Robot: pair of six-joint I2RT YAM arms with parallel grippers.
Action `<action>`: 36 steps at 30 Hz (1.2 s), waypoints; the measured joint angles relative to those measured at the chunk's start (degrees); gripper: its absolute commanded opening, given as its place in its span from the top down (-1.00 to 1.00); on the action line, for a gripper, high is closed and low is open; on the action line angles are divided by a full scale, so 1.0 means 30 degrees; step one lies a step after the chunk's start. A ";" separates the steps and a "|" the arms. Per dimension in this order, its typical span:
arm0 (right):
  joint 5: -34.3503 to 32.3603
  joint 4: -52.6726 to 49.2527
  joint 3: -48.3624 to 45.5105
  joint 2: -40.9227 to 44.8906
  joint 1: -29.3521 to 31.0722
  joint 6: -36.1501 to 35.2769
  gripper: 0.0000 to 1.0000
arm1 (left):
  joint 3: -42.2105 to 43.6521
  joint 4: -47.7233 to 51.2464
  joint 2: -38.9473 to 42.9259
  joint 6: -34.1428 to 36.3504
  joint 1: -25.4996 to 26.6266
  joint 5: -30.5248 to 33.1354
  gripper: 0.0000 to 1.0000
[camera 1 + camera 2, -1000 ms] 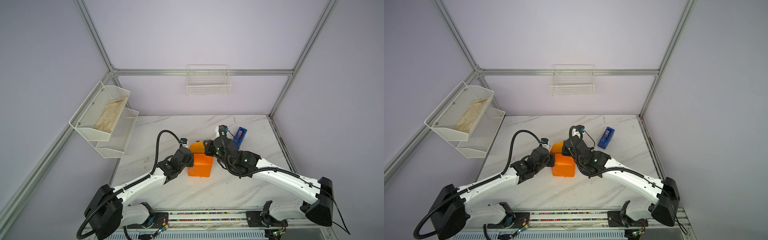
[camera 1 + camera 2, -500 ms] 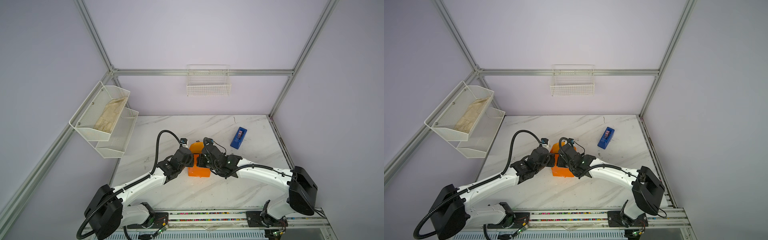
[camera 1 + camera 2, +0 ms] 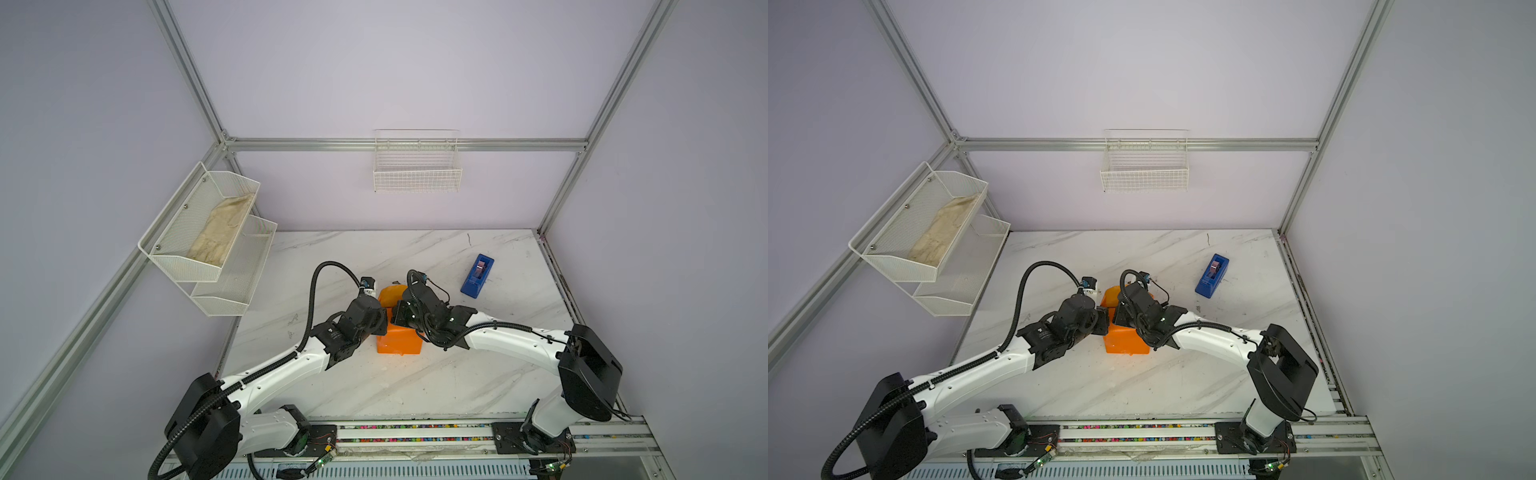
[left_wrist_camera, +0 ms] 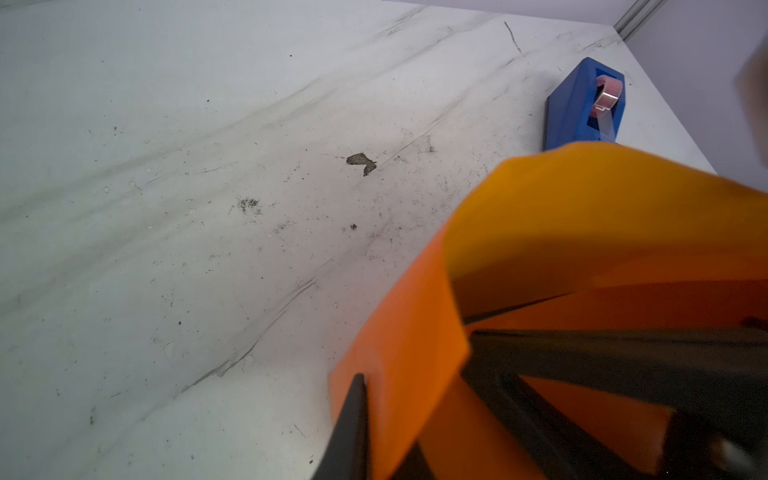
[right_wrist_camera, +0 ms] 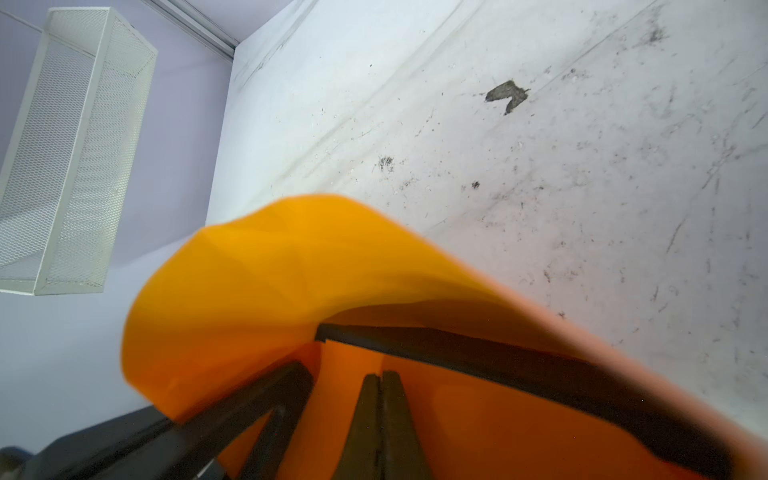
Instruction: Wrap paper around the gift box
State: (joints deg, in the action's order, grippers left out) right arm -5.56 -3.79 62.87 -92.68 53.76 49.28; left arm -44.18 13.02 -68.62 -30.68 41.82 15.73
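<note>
Paper [image 3: 397, 340] orange; tape dispenser [image 3: 477, 276] blue, roll [image 4: 604, 93] seemingly pink; table [image 3: 415, 386] white, grey-veined; cloth [image 3: 220, 232] beige.

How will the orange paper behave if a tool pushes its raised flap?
The paper is probably floppy yet springy: its free flap curls over in a smooth arch instead of lying flat. It seems to hold creases, since its wrapped part shows sharp edges in a top view.
</note>
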 measured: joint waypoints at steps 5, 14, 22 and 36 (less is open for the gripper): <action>0.0036 0.0255 0.0000 -0.0095 -0.0087 0.0029 1.00 | 0.0517 -0.0044 0.3155 0.1086 0.0087 -0.0503 -0.20; 0.0175 0.0270 0.0000 -0.0095 -0.0189 0.0058 1.00 | 0.4379 -0.0313 0.8218 0.3293 -0.0036 -0.2346 -0.72; 0.0364 0.0277 0.0000 -0.0087 -0.0248 0.0051 1.00 | 0.4663 -0.1297 0.5406 0.3220 -0.0444 -0.2535 -0.44; 0.1027 -0.0102 0.0000 0.0248 -0.0415 -0.0015 1.00 | 0.4488 -0.3504 0.3519 0.2047 -0.2820 -0.4969 -0.46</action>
State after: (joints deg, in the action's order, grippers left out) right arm -2.48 -4.10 62.87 -91.94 52.51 49.23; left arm -30.72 2.50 -58.06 -24.53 33.36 0.82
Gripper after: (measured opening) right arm 0.047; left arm 0.724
